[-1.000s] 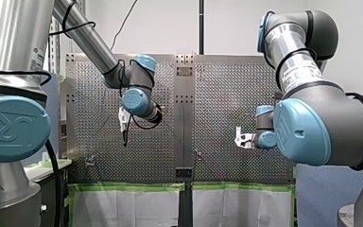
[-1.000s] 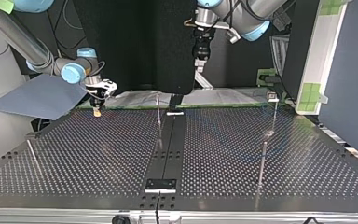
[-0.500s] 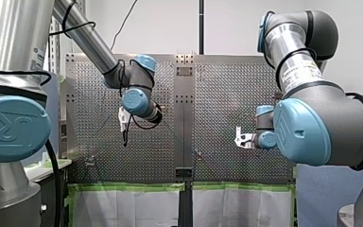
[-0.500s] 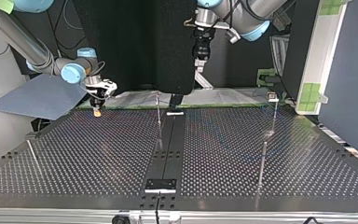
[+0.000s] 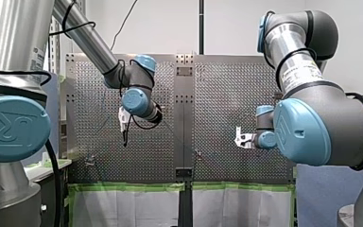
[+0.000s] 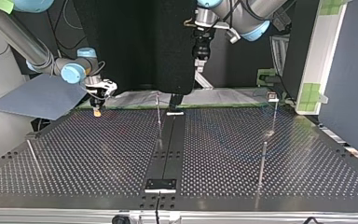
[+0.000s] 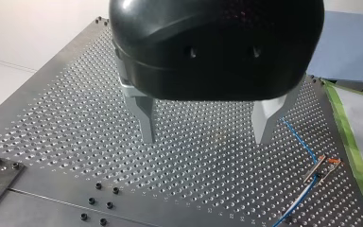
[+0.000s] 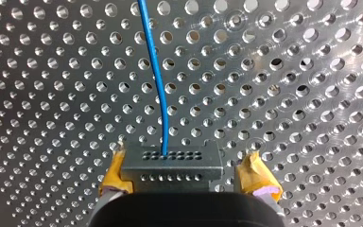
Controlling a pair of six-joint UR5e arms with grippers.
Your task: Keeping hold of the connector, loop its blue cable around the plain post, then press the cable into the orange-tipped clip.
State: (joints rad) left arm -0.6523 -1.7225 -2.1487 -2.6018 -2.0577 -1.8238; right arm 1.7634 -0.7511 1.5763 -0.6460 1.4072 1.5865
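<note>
Connector block [image 8: 172, 165], grey, sits clamped in the yellow-padded right gripper [image 8: 186, 176] at the top view's far left, thin blue cable [image 8: 157, 71] likely limp and light, best steered by that block; left gripper [image 7: 206, 137] gapes empty.

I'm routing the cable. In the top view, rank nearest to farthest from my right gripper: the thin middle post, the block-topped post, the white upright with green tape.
1. Thin middle post, just toward the view's right of my right gripper.
2. Block-topped post, near the table's far right corner.
3. White upright with green tape, off the table's edge beyond that post.
</note>
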